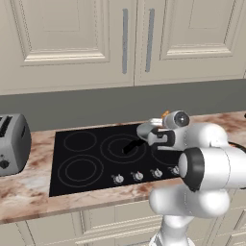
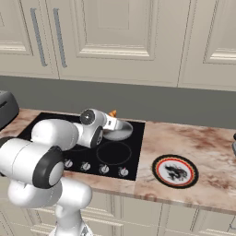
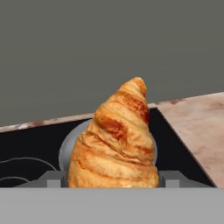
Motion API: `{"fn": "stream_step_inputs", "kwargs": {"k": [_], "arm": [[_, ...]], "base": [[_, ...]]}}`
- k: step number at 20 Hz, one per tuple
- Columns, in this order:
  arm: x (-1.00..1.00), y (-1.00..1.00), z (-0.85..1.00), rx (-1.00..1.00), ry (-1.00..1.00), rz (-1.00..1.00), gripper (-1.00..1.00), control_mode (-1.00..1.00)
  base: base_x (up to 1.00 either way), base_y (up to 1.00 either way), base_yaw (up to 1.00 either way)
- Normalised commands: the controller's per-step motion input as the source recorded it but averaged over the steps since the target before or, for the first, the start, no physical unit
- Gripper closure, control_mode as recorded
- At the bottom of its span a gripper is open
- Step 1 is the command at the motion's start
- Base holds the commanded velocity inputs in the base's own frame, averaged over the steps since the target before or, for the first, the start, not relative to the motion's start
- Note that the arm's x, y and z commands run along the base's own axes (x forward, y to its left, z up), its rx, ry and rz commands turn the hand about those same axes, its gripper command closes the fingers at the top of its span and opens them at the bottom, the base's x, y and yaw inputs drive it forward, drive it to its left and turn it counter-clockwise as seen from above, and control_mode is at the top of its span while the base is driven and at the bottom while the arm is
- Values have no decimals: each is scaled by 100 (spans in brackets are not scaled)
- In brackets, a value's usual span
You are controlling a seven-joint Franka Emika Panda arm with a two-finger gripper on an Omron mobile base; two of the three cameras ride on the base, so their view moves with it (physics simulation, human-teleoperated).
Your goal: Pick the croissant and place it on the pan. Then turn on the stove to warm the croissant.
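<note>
Right, closest to me in the hand view is the croissant, big and golden, its pointed end sticking up and away from me. My gripper has it: a finger on either side of its wide end, jaws partway closed and pressed against the pastry. Behind the croissant I catch the grey curve of the pan, sitting on the black stove, so the pastry hangs in front of and above the pan. I can't tell whether it touches the metal.

Moving out to the left base view, my arm reaches over the front edge of the counter, across the row of silver knobs along the stove's near side. The pan's black handle points toward the middle burner rings. Just past my wrist an orange tip of pastry pokes up.

From the right base view, the pan sits on the stove's far right burner, with that orange tip above its rim. To the right, well apart on the marbled counter, lies a red-rimmed plate. Far left stands the grey toaster. Behind everything runs the grey backsplash, with cream cabinet doors above it.
</note>
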Motion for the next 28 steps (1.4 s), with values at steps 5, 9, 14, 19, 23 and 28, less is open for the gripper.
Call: {"fn": "stream_step_inputs", "kwargs": {"k": [5, 9, 14, 19, 23, 28], "arm": [[6, 0, -4, 0, 0, 1, 100, -100], [14, 0, -2, 0, 0, 1, 100, -100], [29, 0, -10, 0, 0, 0, 100, -100], [22, 0, -13, 0, 0, 0, 100, -100], [0, 0, -6, 0, 0, 1, 100, -100], [2, -1, -13, 0, 0, 2, 100, -100]], "base": [[0, 0, 0], [0, 0, 0], [0, 0, 0], [0, 0, 0], [0, 0, 0], [0, 0, 0]]}}
